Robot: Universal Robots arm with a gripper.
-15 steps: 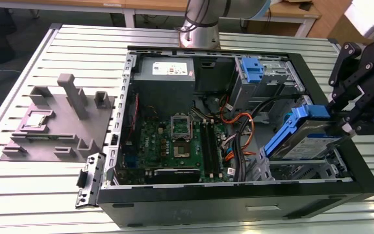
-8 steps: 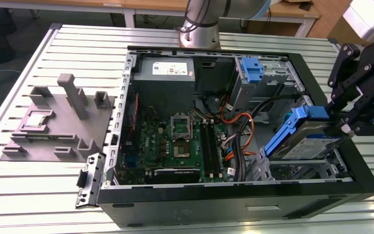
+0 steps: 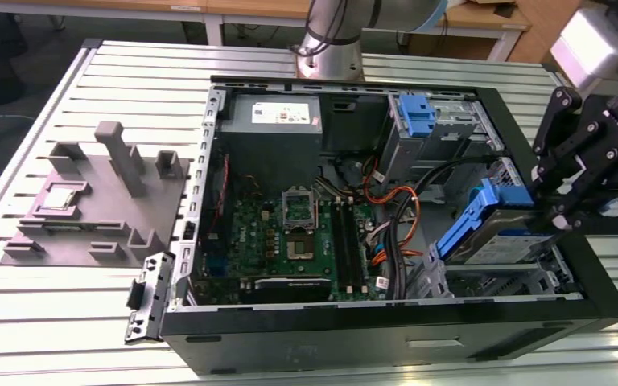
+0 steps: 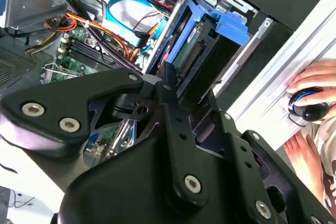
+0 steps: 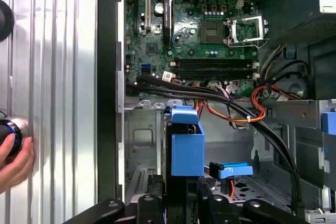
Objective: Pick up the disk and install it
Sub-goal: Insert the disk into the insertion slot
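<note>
While tilted, fingers [image 4: 169, 95] (clamped) around disk [image 3: 502, 241]

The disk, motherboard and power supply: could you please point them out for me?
disk [image 3: 508, 240], exterior view, on its silver face.
motherboard [image 3: 257, 237], exterior view, on its bare green surface.
power supply [image 3: 279, 115], exterior view, on its white label.

Held end of disk [image 5: 187, 148] behind tool [image 5: 178, 207]

The exterior view looked steeply down from well back over the whole open computer case [image 3: 395, 326] on the slatted table [image 3: 62, 297]. Both wrist views rode close behind the gripper [image 5: 181, 205], facing into that case; all three shared the motherboard [image 3: 293, 233] and the disk [image 3: 499, 232]
</note>
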